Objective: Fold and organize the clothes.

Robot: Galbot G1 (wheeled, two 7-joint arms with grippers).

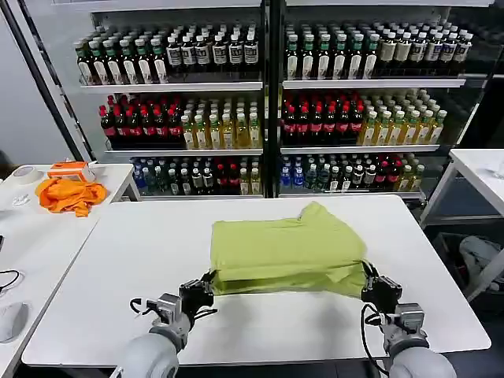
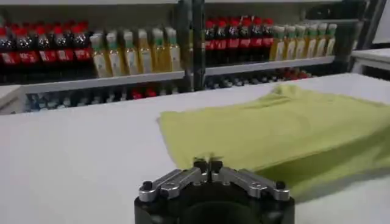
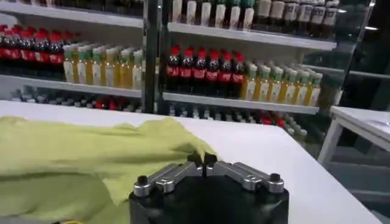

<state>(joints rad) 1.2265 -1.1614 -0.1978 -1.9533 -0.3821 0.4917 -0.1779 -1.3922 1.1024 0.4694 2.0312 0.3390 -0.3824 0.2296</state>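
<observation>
The clothes are one lime yellow-green T-shirt (image 1: 287, 250), lying folded in a rough rectangle on the white table (image 1: 142, 260), plain side up with one corner sticking out at the back. My left gripper (image 1: 206, 283) is at the shirt's near left corner, shut on the fabric edge (image 2: 207, 164). At the near right corner my right gripper (image 1: 368, 277) is pinched shut on the cloth (image 3: 202, 159). The near edge of the shirt (image 2: 286, 131) hangs slightly raised between the two grippers. In the right wrist view the T-shirt (image 3: 79, 161) spreads away from the fingertips.
A bright orange cloth (image 1: 71, 194) and an orange box (image 1: 68, 168) lie on the side table at the left. Shelves of bottles (image 1: 268, 102) stand behind the table. Another white table (image 1: 482, 169) is at the right. Bare tabletop surrounds the shirt.
</observation>
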